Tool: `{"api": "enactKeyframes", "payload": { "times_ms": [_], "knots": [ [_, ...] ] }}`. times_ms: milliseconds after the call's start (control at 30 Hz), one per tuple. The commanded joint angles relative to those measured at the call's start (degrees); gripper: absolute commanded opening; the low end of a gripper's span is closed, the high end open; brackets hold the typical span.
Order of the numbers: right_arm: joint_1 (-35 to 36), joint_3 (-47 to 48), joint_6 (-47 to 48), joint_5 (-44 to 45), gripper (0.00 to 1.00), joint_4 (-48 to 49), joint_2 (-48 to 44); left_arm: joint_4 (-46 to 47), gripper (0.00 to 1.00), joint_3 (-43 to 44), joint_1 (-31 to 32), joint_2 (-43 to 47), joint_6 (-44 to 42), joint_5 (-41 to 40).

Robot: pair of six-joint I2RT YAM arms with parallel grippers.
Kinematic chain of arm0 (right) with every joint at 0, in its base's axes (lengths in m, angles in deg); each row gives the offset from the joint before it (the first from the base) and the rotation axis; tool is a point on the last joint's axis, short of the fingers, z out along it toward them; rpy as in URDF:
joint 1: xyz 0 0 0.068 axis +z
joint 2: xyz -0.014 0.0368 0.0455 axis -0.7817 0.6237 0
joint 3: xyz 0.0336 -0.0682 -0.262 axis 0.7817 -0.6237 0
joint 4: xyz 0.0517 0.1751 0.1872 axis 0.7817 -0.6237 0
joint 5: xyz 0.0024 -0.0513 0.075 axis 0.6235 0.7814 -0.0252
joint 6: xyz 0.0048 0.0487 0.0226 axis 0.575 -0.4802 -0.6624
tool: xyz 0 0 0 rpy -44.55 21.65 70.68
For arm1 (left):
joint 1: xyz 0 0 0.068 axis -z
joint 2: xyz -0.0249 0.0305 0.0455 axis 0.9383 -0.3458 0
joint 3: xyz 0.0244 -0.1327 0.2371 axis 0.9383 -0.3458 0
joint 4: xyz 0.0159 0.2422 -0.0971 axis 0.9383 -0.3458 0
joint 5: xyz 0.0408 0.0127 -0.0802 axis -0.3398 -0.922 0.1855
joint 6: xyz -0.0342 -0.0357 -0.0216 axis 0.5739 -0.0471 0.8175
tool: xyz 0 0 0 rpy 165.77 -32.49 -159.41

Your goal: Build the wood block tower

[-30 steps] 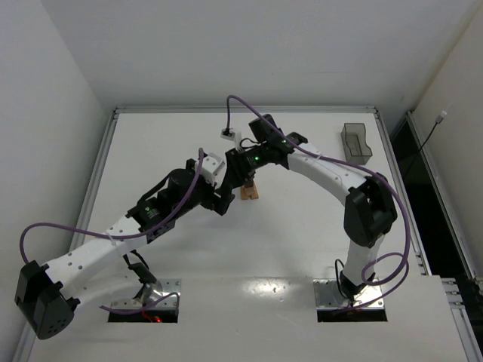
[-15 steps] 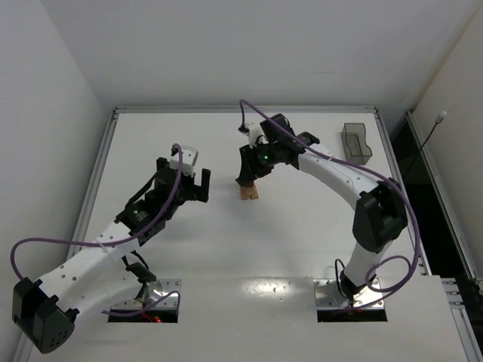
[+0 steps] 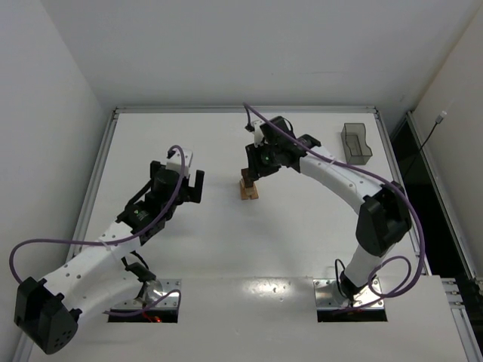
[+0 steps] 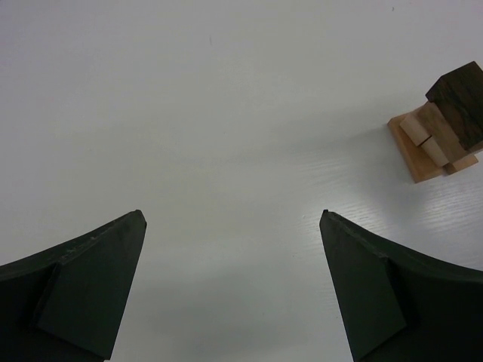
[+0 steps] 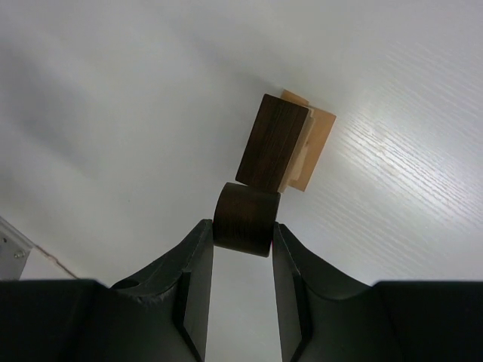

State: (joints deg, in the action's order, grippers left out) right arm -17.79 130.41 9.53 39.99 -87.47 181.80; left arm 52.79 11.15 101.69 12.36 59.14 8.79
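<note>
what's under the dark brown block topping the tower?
Under the dark brown rectangular wooden block sit small light tan wooden cuboids, resting on a flat tan wooden base slab. The dark block covers the rest of the stack, so the cuboid count is unclear.

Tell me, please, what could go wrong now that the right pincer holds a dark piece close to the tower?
1. The right pincer holds the dark piece only at its fingertips. The piece looks rounded, so it may slip or roll off on release.
2. The tower is narrow, and its dark top block offers little landing room. A nudge from the fingers while lowering could topple it.
</note>
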Motion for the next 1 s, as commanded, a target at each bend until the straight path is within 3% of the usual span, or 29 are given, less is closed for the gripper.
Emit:
{"api": "enactKeyframes", "payload": {
  "times_ms": [0, 400, 767, 833, 967],
  "knots": [
    [0.4, 0.0, -2.3, 2.3, 0.00, 2.3, -0.5, 2.1, 1.00, -0.4, -0.5, -0.5, -0.9, -0.5],
    [0.4, 8.0, -3.0, 1.0, 0.00, 1.8, 6.3, 4.5, 1.00, -0.9, -0.5, -2.2, -0.9, -0.5],
    [0.4, 9.1, -2.4, 1.5, 0.00, 0.7, 7.9, 5.0, 1.00, 0.1, -0.5, -3.8, -1.4, -0.5],
    [0.4, 9.1, -2.4, 1.0, 0.07, 0.7, 8.6, 5.0, 1.00, 0.1, -0.5, -4.3, -1.4, -0.5],
    [0.4, 9.1, -2.4, 1.0, 0.08, 0.7, 9.1, 5.0, 1.00, 0.6, -0.5, -4.3, -0.9, 0.0]
  ]
}}
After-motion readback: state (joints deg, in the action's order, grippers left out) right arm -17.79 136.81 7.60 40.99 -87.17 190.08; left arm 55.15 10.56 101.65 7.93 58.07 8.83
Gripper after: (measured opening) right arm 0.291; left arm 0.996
